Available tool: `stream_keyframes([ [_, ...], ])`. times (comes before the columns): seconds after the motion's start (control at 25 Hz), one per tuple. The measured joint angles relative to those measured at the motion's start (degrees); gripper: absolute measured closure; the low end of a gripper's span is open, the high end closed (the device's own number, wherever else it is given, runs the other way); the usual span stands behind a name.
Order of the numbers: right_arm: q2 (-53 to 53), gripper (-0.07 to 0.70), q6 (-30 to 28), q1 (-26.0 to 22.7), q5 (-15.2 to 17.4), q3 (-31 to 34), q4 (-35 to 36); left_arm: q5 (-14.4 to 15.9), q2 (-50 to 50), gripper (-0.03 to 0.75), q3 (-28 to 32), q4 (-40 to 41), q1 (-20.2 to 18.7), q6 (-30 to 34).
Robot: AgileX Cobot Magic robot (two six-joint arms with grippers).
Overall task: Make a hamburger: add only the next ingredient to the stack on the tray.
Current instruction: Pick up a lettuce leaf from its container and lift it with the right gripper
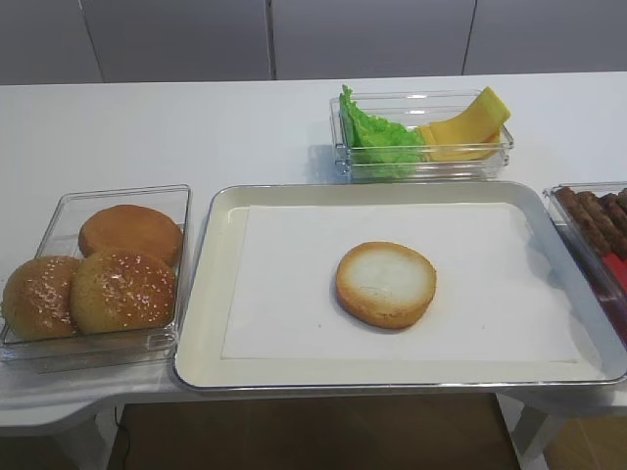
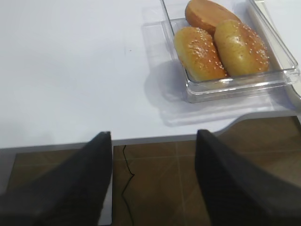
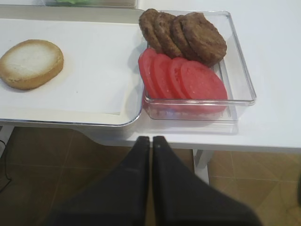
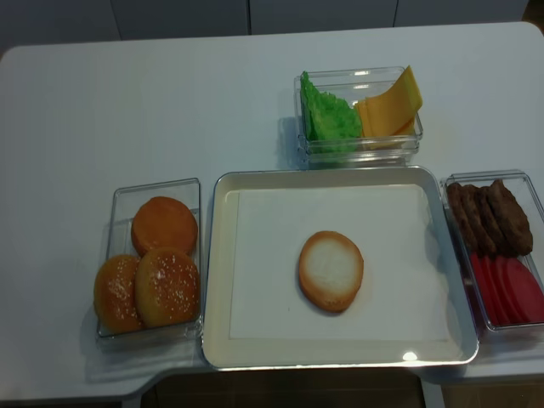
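Note:
The stack is a single bottom bun half [image 1: 386, 283] with a pale cut face, lying on the white paper of the cream tray [image 1: 214, 323]. It also shows as the bun [image 4: 331, 269] from above and as the bun [image 3: 31, 63] in the right wrist view. The green lettuce [image 1: 377, 139] stands in a clear box behind the tray, beside yellow cheese slices [image 1: 465, 125]. My right gripper [image 3: 151, 140] is shut and empty, just past the table's front edge. My left gripper [image 2: 154, 135] is open and empty, off the table's front-left edge. Neither arm shows in the high views.
A clear box [image 1: 59, 345] left of the tray holds two sesame bun tops and another bun. A clear box [image 3: 240, 66] right of the tray holds brown patties [image 3: 183, 33] and red tomato slices [image 3: 183, 77]. Brown floor lies below the table edge.

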Motion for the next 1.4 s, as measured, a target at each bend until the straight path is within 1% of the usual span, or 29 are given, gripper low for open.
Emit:
stream_keyframes([
  [1.4,0.0,0.621,-0.11,0.0,0.0,0.0,0.0,0.0,0.0,0.299,0.0,-0.3,0.0,0.0],
])
